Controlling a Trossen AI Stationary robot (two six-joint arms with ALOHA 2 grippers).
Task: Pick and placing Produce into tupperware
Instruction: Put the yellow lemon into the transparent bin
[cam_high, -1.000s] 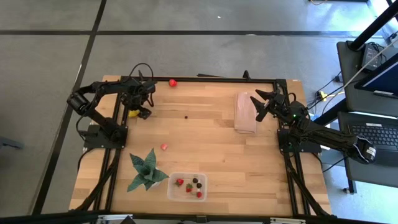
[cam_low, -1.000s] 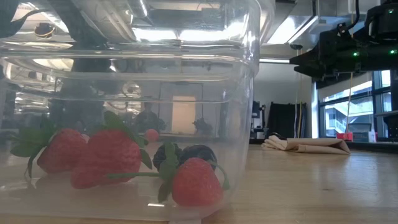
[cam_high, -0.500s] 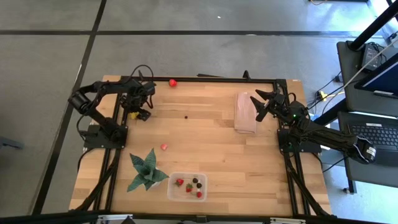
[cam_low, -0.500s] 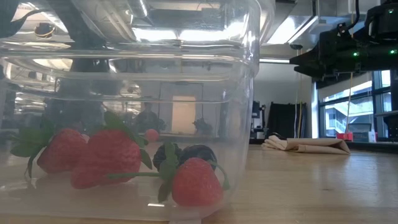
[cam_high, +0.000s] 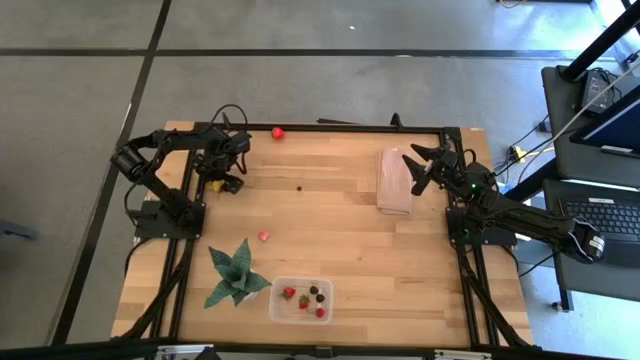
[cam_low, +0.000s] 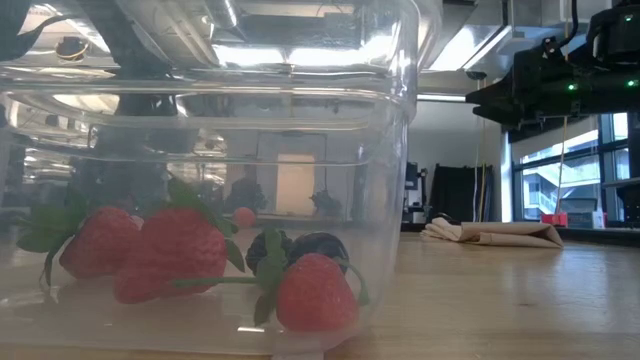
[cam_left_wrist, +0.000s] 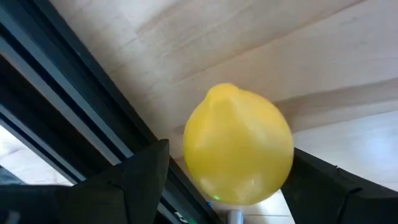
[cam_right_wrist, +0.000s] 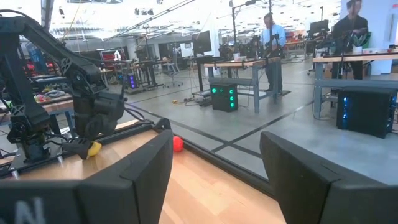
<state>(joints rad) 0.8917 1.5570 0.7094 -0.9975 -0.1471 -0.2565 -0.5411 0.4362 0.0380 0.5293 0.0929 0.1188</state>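
Note:
My left gripper (cam_high: 216, 181) is at the table's far left corner, pointing down. It is open, with one finger on each side of the yellow lemon (cam_left_wrist: 238, 144), which lies on the wood beside the black frame rail. The clear tupperware (cam_high: 302, 299) sits near the near edge and holds strawberries (cam_low: 176, 250) and dark berries (cam_low: 318, 247). A loose strawberry (cam_high: 264, 236) and a dark berry (cam_high: 300, 186) lie on the table. A rounder red fruit (cam_high: 278, 132) rests by the far rail. My right gripper (cam_high: 413, 166) hangs open above the right side. My left gripper comes at the lemon from above with a finger (cam_left_wrist: 144, 177) on either side. A thin gap shows at one finger. At the other finger (cam_left_wrist: 323, 180) I cannot tell whether it touches the lemon, which rests on the table.
A green spiky plant (cam_high: 235, 275) stands just left of the tupperware. A folded beige cloth (cam_high: 394, 182) lies under and beside the right gripper. Black frame rails (cam_high: 190, 200) run along the table's sides. Bare wood lies in the middle of the table.
My left gripper has sunk slightly and edged toward the table's near side over the lemon, so less of the yellow shows from above. Nothing else has moved.

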